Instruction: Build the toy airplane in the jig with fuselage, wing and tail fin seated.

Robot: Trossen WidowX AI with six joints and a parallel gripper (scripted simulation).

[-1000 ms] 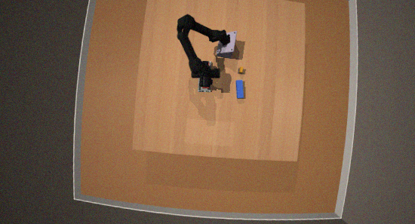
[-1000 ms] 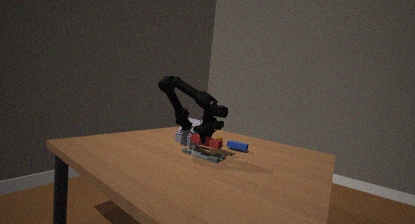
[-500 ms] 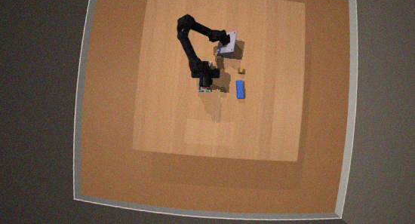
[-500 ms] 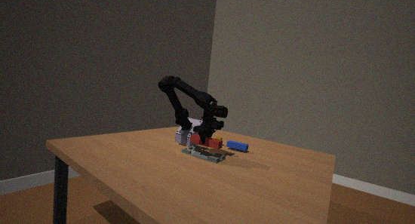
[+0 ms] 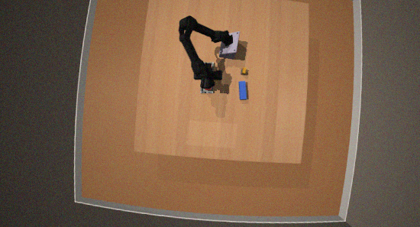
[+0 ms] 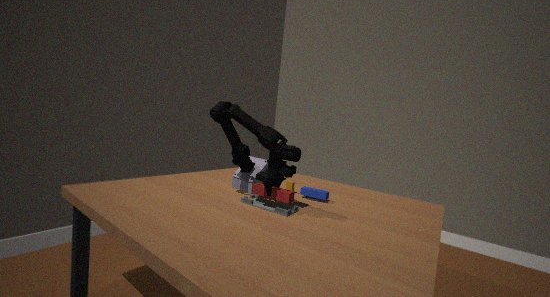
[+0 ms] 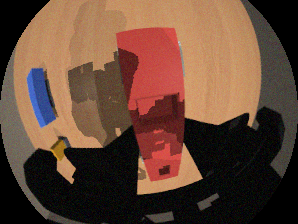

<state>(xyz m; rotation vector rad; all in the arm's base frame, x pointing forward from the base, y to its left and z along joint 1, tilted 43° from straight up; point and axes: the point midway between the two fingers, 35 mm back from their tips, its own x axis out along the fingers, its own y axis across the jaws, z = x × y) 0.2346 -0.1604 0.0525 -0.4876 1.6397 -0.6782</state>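
Observation:
The red fuselage is level between the fingers of my gripper, which is shut on its sides. It is lined up lengthwise over the grey jig, very low at the cradle; whether it touches the cradle floor is hidden. Its larger top socket and the small tail socket are both empty in the wrist view. The blue wing lies on the table beside the jig. The small yellow tail fin is near one end of the wing.
The arm's pale mounting block stands behind the jig, with the black arm bent up and over from it. The arm hides most of the jig from above. The wooden table carries the parts.

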